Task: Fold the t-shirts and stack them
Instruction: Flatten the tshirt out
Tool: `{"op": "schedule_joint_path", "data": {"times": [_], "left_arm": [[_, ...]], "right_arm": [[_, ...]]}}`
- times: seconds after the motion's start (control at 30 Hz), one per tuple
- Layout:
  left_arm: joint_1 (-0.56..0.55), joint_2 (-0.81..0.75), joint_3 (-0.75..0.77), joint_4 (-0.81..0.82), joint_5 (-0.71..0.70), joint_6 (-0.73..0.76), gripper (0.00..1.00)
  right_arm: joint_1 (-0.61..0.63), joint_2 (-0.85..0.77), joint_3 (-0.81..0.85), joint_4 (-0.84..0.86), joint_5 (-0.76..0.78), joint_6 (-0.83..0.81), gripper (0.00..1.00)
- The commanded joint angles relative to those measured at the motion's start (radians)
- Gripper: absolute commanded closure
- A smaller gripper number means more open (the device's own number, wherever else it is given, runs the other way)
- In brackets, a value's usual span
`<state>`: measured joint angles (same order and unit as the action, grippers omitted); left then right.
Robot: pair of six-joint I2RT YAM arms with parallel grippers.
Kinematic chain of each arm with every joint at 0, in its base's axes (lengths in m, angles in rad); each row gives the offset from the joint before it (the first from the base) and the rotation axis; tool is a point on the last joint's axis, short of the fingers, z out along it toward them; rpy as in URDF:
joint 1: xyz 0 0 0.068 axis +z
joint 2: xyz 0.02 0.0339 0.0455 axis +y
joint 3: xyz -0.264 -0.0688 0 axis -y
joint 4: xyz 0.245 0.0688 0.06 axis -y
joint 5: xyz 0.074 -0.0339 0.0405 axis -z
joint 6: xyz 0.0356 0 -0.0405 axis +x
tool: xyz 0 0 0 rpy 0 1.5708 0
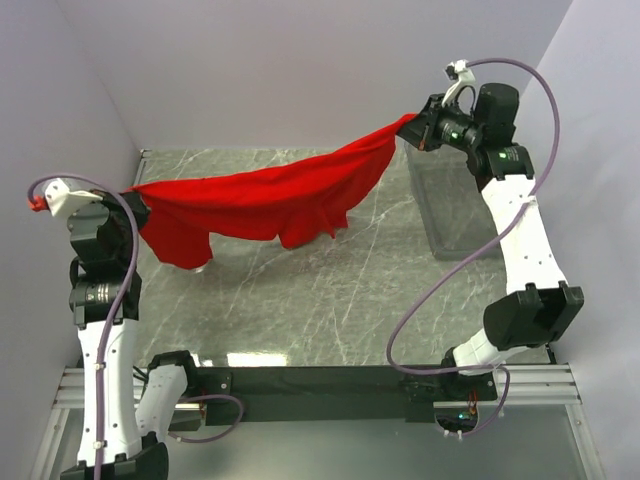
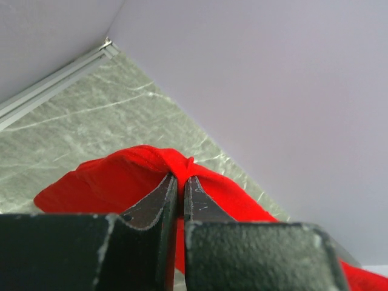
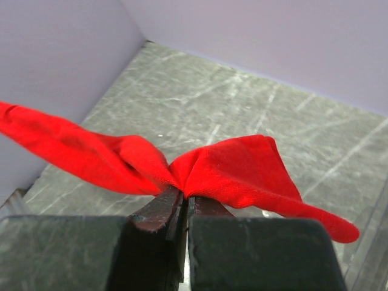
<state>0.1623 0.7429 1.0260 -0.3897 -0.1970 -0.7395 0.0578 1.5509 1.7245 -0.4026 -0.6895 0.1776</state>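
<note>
Red shirt (image 1: 260, 200) is off the table (image 1: 330, 300), strung between the two grippers like a hammock. At one end the left gripper (image 2: 180, 179) is pinched tight on bunched cloth: it gathers into a small pucker right at the tips, and the rest fans out ahead of and below them. At the other end the right gripper (image 3: 185, 195) is clamped the same way. Fabric flares to both sides of its tips in a bow-tie shape, one wing pulled taut toward the left gripper, the other a loose flap. Fingers (image 3: 151, 212) are matte black wedges. Cloth is plain, soft, with a fine weave visible close up. The span sags mid-way. Two uneven lobes hang down, the lower one nearer the left gripper; can't tell if it touches the table. Table is grey-green marble-look with white veins. A clear rectangular bin (image 1: 455, 215) sits under the right gripper.
</note>
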Motion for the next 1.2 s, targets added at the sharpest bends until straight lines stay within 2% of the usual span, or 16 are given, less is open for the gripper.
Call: {"op": "schedule_joint_path", "data": {"times": [0.0,0.3,0.57,0.8,0.97,1.17], "left_arm": [[0.008,-0.017,0.077,-0.008,-0.027,-0.026,0.99],[0.006,-0.06,0.1,-0.06,-0.019,-0.054,0.99],[0.008,-0.045,-0.047,-0.017,0.051,-0.095,0.99],[0.006,0.113,-0.167,0.083,0.146,-0.1,0.99],[0.006,0.287,-0.263,0.239,0.169,-0.097,0.99],[0.013,0.487,-0.276,0.382,0.15,-0.113,0.99]], "right_arm": [[-0.012,-0.077,0.084,-0.018,-0.096,0.008,1.0],[-0.012,-0.114,0.153,-0.048,-0.191,0.074,1.0],[-0.009,-0.095,-0.046,0.024,-0.119,0.069,1.0],[0.017,0.059,-0.148,0.073,0.024,0.071,1.0],[0.048,0.239,-0.114,0.094,0.157,0.097,1.0],[0.054,0.406,0.026,0.143,0.167,0.148,0.97]]}}
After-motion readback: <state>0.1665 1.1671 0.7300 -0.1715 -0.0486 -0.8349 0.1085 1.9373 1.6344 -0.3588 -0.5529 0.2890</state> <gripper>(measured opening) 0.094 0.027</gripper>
